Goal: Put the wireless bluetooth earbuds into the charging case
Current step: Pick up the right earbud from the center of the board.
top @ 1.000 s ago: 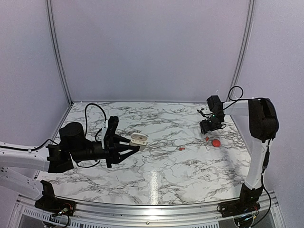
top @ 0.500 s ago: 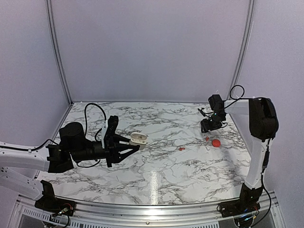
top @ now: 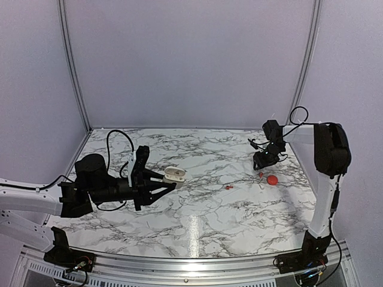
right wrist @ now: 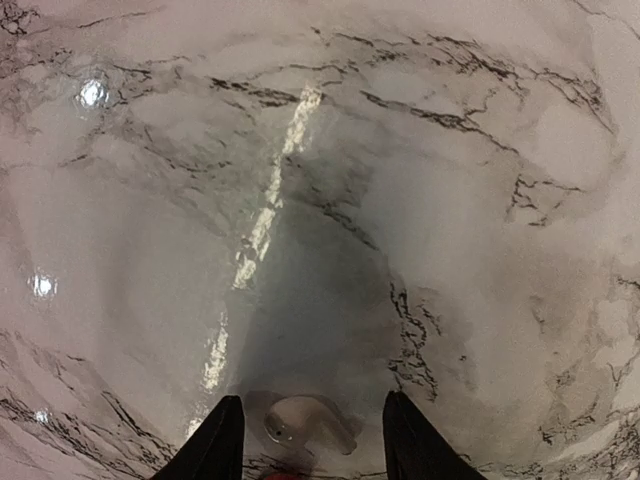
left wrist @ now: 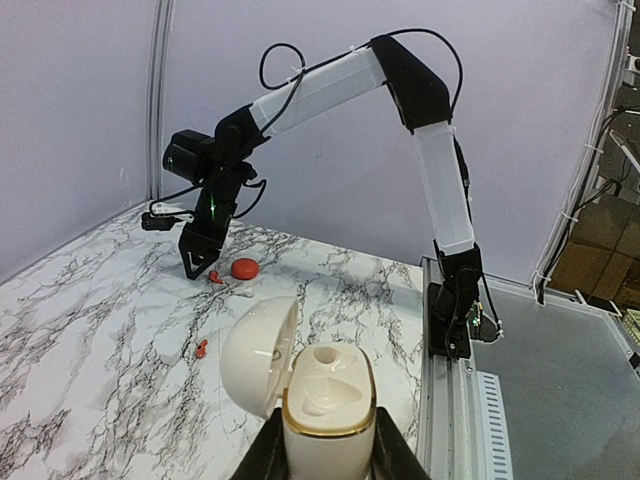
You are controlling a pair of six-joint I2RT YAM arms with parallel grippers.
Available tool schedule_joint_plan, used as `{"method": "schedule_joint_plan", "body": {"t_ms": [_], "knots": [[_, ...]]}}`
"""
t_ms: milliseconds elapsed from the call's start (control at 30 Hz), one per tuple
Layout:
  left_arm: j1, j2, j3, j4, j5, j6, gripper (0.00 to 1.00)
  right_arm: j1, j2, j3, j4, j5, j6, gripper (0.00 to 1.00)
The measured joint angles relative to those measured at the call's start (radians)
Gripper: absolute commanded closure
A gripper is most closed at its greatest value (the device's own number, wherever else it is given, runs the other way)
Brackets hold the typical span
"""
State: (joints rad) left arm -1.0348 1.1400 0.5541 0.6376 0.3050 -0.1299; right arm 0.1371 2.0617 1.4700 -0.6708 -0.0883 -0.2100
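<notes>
Between the fingers of the left gripper [left wrist: 328, 450] a cream charging case [left wrist: 325, 400] is sitting upright; the jaws are pinching its lower body from both sides and holding it off the table [left wrist: 90, 330]. Its lid [left wrist: 258, 355] is hanging open to the gripper's left, and the moulded sockets inside are facing up and appear empty. A little ahead of this hand, a red earbud [left wrist: 201, 348] is lying alone on the marble. Farther ahead, a second red earbud [left wrist: 215, 278] is resting just beside a round red case [left wrist: 244, 268]. The right gripper [right wrist: 313, 402] is pointing down at the table close to those. From its own wrist view, its fingers are standing moderately apart, and a pale earbud [right wrist: 305, 420] is lying on the marble between them with a gap showing on each side, so nothing is gripped yet. The step in hand looks like the pickup of this pale bud, which by colour seems the match for the cream case. The next move is calling for a gentle, centred pinch, since so small and smooth a piece could squirt sideways. After that come a lift and a carry across to the open case waiting well away at the other hand.
</notes>
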Motion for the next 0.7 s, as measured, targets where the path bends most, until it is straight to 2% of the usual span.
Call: {"method": "schedule_joint_plan", "body": {"t_ms": [167,433,700], "knots": [[0.0,0.0,0.0,0.0,0.0,0.0,1.0,0.0,0.006,0.0,-0.005,0.0,-0.005,0.58],[0.001,0.0,0.001,0.0,0.0,0.0,1.0,0.006,0.016,0.013,-0.012,0.012,-0.007,0.74],[0.007,0.0,0.001,0.0,0.0,0.0,1.0,0.013,0.02,0.02,-0.014,0.013,-0.004,0.79]]}}
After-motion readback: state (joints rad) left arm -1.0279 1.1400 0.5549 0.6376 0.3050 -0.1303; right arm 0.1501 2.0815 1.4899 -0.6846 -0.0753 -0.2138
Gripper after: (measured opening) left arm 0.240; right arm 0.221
